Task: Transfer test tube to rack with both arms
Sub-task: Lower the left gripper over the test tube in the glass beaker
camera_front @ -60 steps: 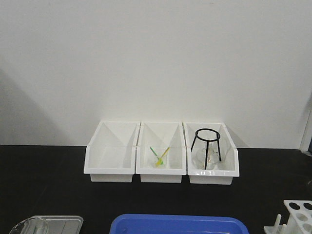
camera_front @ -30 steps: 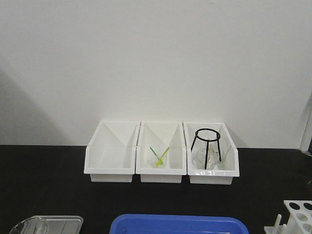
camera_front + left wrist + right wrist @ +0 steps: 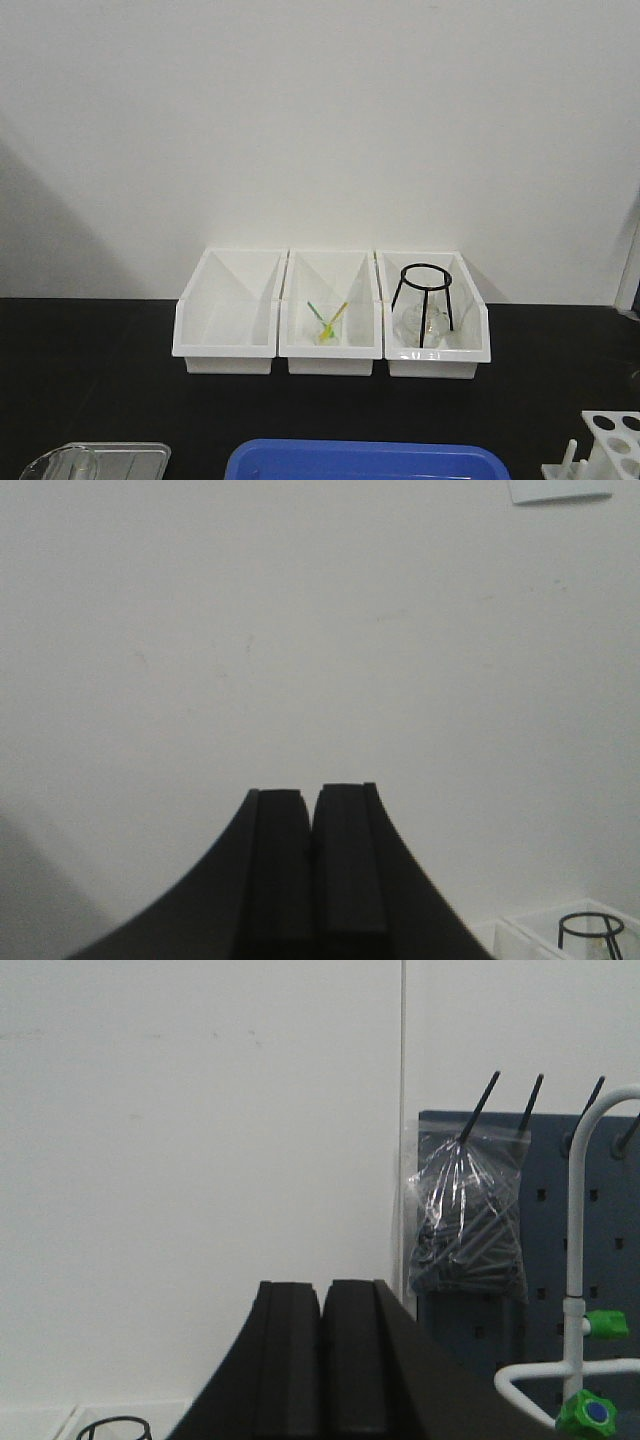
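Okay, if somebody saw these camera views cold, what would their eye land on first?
Three white bins sit in a row at the back of the black table, the right one holding a black tripod. Next come the blue tray at the front edge and the rack, cut off at the lower right corner. In the wrist views, the left gripper and right gripper are shut and hold nothing.
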Robot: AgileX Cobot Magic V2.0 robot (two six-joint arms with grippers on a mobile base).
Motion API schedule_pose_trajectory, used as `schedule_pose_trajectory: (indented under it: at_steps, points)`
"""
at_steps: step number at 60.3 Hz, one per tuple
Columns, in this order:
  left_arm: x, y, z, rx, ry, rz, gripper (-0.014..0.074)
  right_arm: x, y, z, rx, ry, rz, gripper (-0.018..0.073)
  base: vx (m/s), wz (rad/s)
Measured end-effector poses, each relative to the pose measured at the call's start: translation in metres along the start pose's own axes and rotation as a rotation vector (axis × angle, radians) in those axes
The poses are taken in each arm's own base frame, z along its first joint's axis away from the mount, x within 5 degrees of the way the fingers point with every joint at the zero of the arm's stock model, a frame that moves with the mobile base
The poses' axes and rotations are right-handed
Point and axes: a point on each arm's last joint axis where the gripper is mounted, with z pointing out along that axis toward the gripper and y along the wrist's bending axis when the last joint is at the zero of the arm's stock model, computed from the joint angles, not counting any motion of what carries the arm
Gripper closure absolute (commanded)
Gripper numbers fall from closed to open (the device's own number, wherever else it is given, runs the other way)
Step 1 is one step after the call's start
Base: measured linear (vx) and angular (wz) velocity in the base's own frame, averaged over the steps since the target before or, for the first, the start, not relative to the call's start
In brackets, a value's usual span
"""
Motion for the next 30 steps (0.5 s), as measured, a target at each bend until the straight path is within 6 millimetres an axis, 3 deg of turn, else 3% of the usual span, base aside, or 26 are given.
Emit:
schedule_pose_trajectory:
  at_steps: [5, 13, 23, 30]
  points:
    - [0.004, 0.000, 0.028, 0.011, 0.084, 0.002, 0.0593, 0.001, 0.000, 0.021, -0.003, 0.055, -0.001, 0.0570, 0.00, 0.00]
    - [0.017, -0.002, 0.055, 0.023, 0.179, 0.000, 0.0593, 0.015, 0.001, 0.042, -0.006, 0.143, 0.015, 0.0568, 0.00, 0.00]
    - [0.031, -0.004, 0.067, 0.032, 0.241, -0.002, 0.0577, 0.025, 0.001, 0.051, -0.004, 0.195, 0.060, 0.0540, 0.00, 0.00]
    - [0.033, -0.004, 0.068, 0.032, 0.247, -0.002, 0.0525, 0.026, 0.001, 0.052, -0.004, 0.198, 0.067, 0.0472, 0.00, 0.00]
